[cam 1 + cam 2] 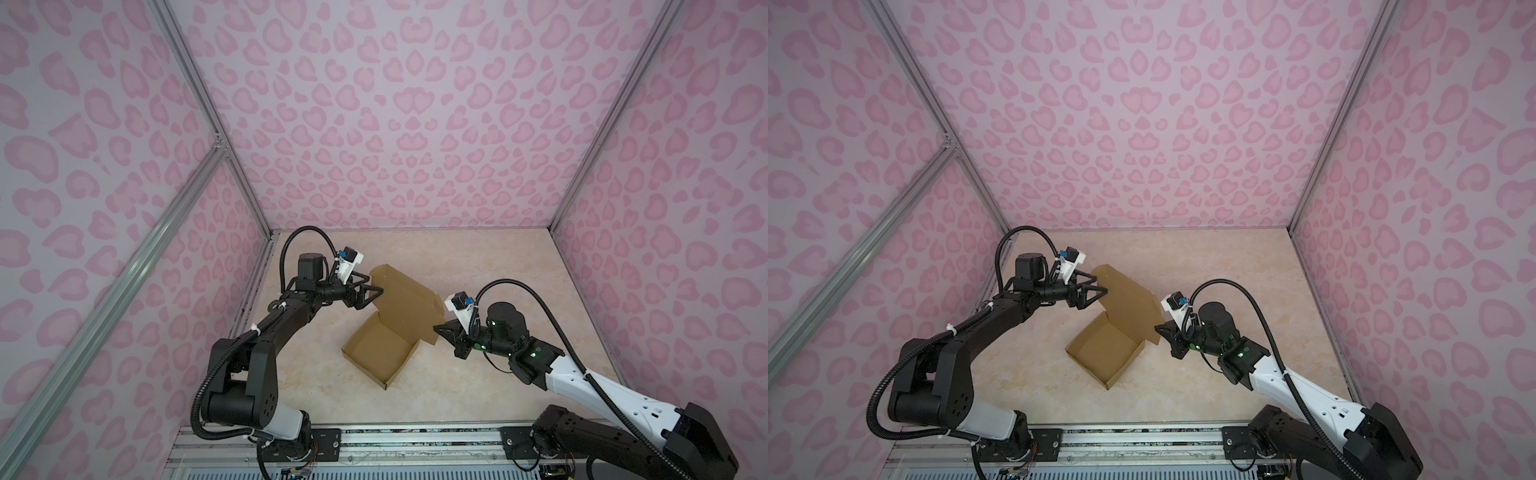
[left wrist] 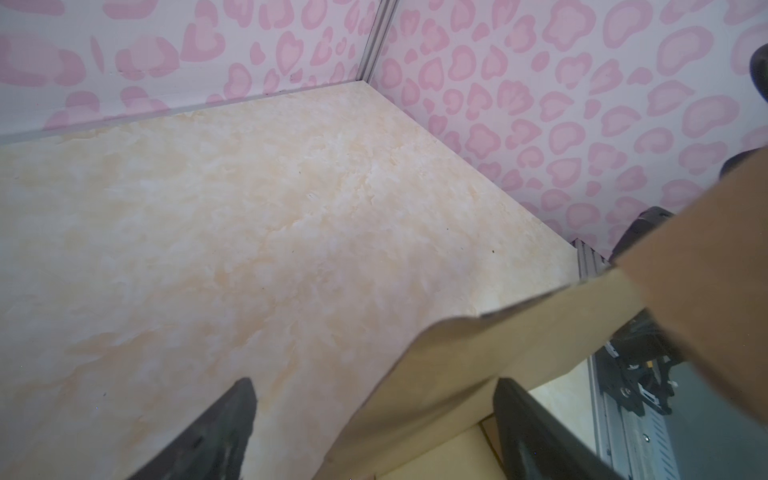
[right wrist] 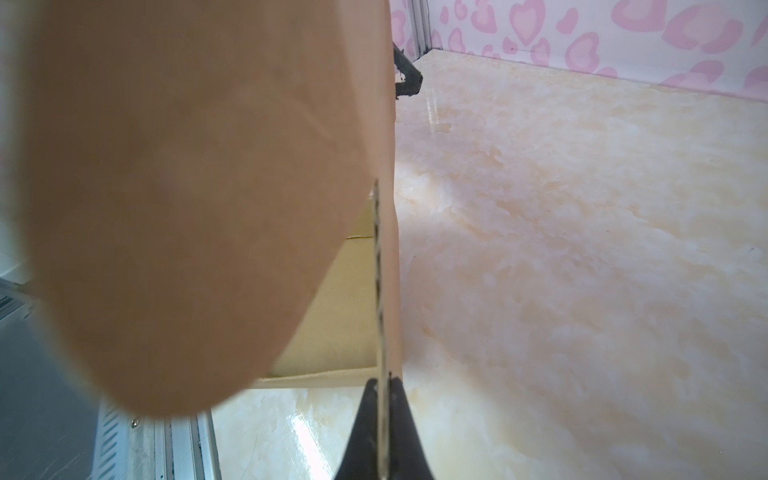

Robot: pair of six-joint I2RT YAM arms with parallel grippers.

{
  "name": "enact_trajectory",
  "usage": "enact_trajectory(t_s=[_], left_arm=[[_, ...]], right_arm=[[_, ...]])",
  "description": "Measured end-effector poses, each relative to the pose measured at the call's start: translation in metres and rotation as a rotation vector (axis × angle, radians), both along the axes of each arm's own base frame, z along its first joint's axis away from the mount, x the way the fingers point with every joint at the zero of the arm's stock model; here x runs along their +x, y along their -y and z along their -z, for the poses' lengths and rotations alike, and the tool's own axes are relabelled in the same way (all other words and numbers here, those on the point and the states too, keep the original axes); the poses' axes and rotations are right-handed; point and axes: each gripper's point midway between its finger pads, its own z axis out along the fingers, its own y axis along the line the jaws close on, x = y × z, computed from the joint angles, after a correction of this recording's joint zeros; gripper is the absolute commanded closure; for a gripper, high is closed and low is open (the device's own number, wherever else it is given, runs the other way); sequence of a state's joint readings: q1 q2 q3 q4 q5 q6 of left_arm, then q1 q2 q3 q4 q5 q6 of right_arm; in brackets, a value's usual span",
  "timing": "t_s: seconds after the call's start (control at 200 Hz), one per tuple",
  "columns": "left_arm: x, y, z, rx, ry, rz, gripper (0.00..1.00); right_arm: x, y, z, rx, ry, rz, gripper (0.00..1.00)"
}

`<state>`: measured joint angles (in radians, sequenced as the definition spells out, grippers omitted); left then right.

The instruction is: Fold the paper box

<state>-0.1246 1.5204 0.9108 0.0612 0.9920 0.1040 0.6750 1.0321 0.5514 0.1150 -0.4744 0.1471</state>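
Observation:
The paper box is brown cardboard; its shallow tray lies on the table at the middle in both top views. Its lid panel stands raised and tilted over the tray's far side. My left gripper is open at the lid's far left corner. A lid flap runs between its fingers, nearer one of them and not pinched. My right gripper is shut on the thin edge of the lid at its right side.
The beige marbled table is walled on three sides by pink patterned panels with aluminium corner posts. A metal rail carrying both arm bases runs along the front edge. Bare tabletop lies behind and to the right of the box.

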Motion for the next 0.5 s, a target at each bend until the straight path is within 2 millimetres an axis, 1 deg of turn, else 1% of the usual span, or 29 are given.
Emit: enact_trajectory(t_s=[0.145, 0.32, 0.45, 0.5], left_arm=[[-0.004, 0.0045, 0.0032, -0.035, -0.049, 0.033, 0.13], [-0.0071, 0.0066, 0.0016, -0.051, -0.057, 0.054, 0.16], [-0.0067, 0.0062, 0.0006, -0.049, -0.055, 0.051, 0.25], [-0.0062, 0.006, -0.0002, -0.047, -0.053, 0.047, 0.33]], right_arm=[[0.0001, 0.0001, -0.0009, 0.002, 0.002, 0.001, 1.0], [0.0016, 0.001, -0.0018, 0.004, 0.004, 0.008, 1.0], [0.007, 0.0033, -0.0033, -0.004, 0.012, 0.035, 1.0], [0.009, 0.0039, -0.0045, -0.006, 0.015, 0.043, 1.0]])
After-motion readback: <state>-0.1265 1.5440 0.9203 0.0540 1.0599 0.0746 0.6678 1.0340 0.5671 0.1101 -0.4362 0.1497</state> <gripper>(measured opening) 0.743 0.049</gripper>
